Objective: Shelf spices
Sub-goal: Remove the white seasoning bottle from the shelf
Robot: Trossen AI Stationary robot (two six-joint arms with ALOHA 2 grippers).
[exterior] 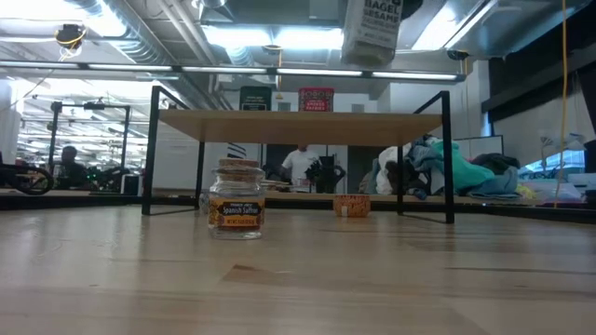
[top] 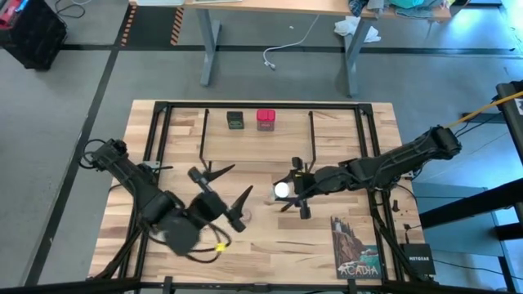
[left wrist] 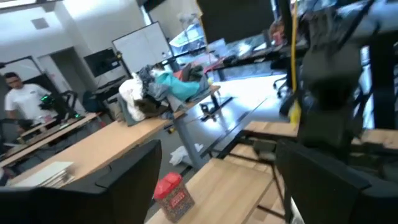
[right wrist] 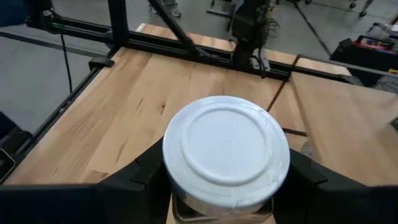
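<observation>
1. The right gripper (top: 288,194), just right of centre in the high view, is clamped on the white-capped clear glass jar (right wrist: 226,149), held above the table.
2. The jar should be kept upright and carried to the low light-wood shelf (top: 270,143) in the upper middle of that view.
3. It is best set clear of the dark square tin (top: 235,120) and red square tin (top: 265,119) already standing there.
4. The left gripper (top: 221,189), fingers apart, waits at lower left above the small cork-topped saffron jar (exterior: 237,199).

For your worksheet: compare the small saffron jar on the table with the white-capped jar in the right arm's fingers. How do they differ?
The saffron jar stands on the tabletop, ungripped; the white-capped jar sits between the right gripper fingers. The saffron jar has a tan cork-like lid; the other a white cap. Both are small spice jars.
</observation>
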